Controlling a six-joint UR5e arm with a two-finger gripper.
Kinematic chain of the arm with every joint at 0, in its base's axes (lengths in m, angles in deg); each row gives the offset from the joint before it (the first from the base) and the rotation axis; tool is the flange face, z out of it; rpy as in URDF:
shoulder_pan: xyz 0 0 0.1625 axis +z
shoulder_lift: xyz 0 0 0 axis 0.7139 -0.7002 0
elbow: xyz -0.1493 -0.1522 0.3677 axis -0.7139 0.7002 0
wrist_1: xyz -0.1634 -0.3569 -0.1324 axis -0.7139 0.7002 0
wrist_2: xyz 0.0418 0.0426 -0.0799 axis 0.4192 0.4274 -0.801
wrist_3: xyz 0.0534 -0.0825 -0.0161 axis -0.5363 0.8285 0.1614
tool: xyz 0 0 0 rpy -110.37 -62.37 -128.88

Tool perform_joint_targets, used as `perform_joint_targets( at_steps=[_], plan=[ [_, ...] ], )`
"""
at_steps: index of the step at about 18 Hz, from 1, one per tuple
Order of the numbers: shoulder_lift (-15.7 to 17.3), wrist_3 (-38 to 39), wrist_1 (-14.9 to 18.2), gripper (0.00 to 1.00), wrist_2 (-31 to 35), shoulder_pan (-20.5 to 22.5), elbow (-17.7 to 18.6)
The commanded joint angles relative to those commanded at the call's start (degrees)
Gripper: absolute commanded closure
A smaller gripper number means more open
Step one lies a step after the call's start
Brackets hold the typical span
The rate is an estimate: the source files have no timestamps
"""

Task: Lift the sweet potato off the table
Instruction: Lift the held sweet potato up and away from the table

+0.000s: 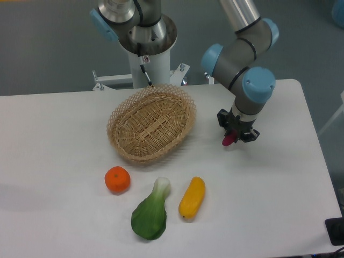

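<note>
The sweet potato (pixel 229 140) shows only as a small magenta-purple tip poking out under my gripper (pixel 235 137). The gripper is black, points down, and sits right of the basket over the white table (pixel 279 177). Its fingers are closed around the sweet potato, most of which is hidden by the gripper body. I cannot tell whether the sweet potato touches the table or hangs just above it.
A woven wicker basket (pixel 152 123) stands left of the gripper. In front lie an orange (pixel 117 180), a green bok choy (pixel 150 212) and a yellow-orange oblong vegetable (pixel 192 197). The robot base (pixel 146 43) stands behind the table.
</note>
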Motion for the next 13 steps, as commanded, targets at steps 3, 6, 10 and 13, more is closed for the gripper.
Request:
perform_joint_targets(
  at_steps=[3, 6, 10, 13],
  plan=[
    [1.14, -0.17, 0.17, 0.91, -0.17, 0.61, -2.10],
    [2.37, -0.18, 0.70, 0.90, -0.35, 1.58, -3.87],
    [3.43, -0.79, 4.37, 0.90, -0.18, 3.25, -6.67],
    [4.05, -0.97, 10.36, 0.90, -0.44, 4.39, -11.06]
  ],
)
